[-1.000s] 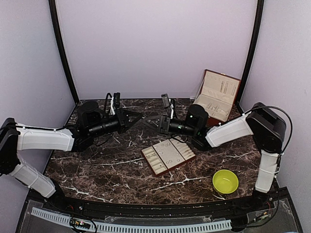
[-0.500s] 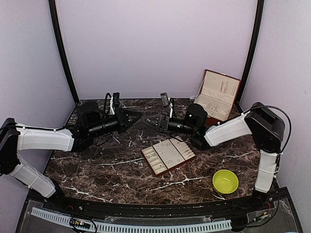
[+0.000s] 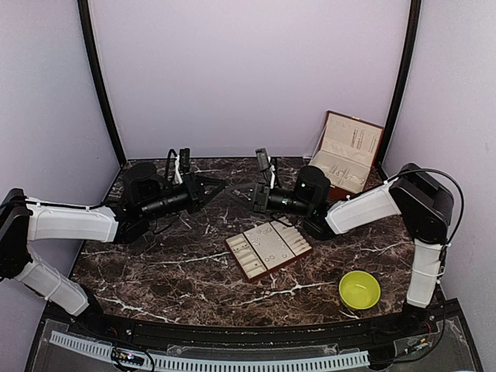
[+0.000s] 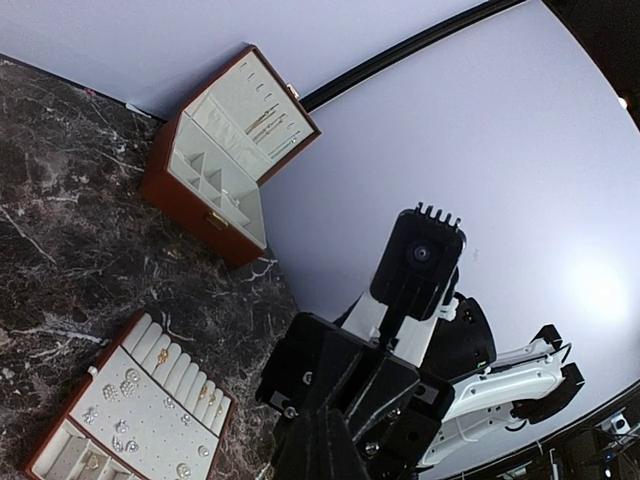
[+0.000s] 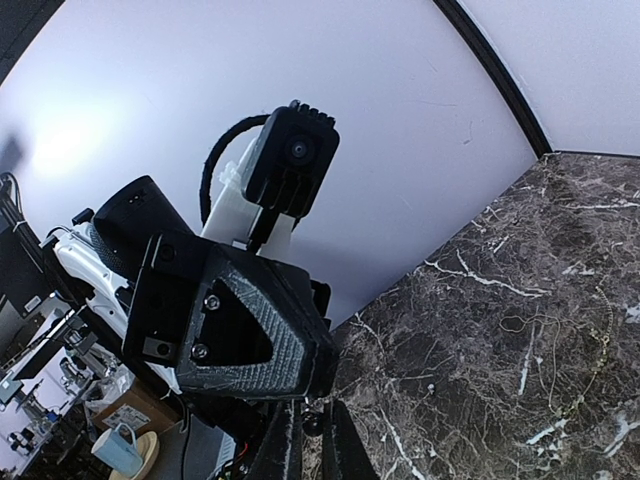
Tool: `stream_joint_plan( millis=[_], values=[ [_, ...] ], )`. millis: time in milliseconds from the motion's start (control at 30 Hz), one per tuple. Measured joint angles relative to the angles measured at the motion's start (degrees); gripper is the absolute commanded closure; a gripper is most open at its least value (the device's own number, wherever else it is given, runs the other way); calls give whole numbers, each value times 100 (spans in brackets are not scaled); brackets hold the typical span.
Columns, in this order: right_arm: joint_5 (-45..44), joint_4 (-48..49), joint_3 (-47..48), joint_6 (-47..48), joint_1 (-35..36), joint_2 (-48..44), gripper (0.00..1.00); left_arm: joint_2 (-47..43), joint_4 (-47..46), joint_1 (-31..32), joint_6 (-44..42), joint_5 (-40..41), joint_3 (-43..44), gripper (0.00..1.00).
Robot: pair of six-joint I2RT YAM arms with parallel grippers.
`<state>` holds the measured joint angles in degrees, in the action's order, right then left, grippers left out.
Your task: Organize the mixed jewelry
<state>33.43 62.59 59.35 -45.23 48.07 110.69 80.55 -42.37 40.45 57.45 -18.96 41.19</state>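
While the two arms hang tip to tip above the marble table (image 3: 155,263), a thin chain (image 5: 515,322) lies unsorted.
Contents: small rings and studs (image 4: 127,383) sit in the cream-lined compartment tray (image 3: 280,266) at table centre; the thin chain lies loose on the marble, at 3 o'clock in the right wrist view. Arms: left gripper (image 3: 221,186), at 12 o'clock of the tray, fingers pressed together, a small piece at their tips; right gripper (image 5: 312,425), facing it, fingers close with a slim gap, taking the piece. Open jewelry box (image 3: 353,143) at 2 o'clock; yellow-green bowl (image 3: 359,273) at 5 o'clock. Step, as judged: mid-handover from left gripper to right, chain remaining. The next move calls for parting the grippers and taking the right one down to the tray.
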Motion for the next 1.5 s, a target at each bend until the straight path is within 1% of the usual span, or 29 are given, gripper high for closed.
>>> stream_joint_plan(
  millis=[33,67,100,133,200,300,433,567,700,767,967,1033,1200,1367,1500],
  values=[
    [-2,-2,-2,13,0,0,95,0,0,0,-4,0,0,84],
    [-15,-2,-15,24,0,-4,95,0,0,0,-22,-9,0,75],
    [-33,-4,-46,39,-2,-17,95,-2,4,2,-28,-17,0,70],
    [-44,-9,-94,55,-11,-42,95,-11,15,4,-55,-17,0,62],
    [-48,-57,-227,90,-33,-118,95,-50,76,9,-118,-11,0,55],
    [-48,-251,-468,188,-68,-317,95,-186,234,9,-260,13,0,48],
    [-79,-767,-721,437,-127,-723,95,-420,544,7,-505,129,0,42],
    [-129,-1440,-977,756,-203,-1272,95,-597,1049,7,-837,214,39,40],
    [-197,-2411,-1145,1200,-295,-1816,95,-649,1893,-138,-1340,160,302,40],
    [-286,-3121,-1191,1491,-339,-2107,95,-656,2277,-295,-1580,79,439,41],
    [-605,-5108,-1202,2293,-422,-2684,95,-675,3694,-1126,-2597,-186,1005,40],
    [-710,-5727,-1200,2496,-428,-2741,94,-675,4094,-1272,-2946,-173,1207,40],
    [-1102,-7178,-1086,2887,-433,-2702,94,-675,4747,-1296,-3779,-70,1541,40],
    [-1392,-8094,-745,3104,-426,-2430,94,-678,5051,-1296,-4363,188,1578,40],
    [-1572,-8550,-409,3202,-367,-2055,94,-710,5121,-1296,-4699,391,1558,39]
  ],
)
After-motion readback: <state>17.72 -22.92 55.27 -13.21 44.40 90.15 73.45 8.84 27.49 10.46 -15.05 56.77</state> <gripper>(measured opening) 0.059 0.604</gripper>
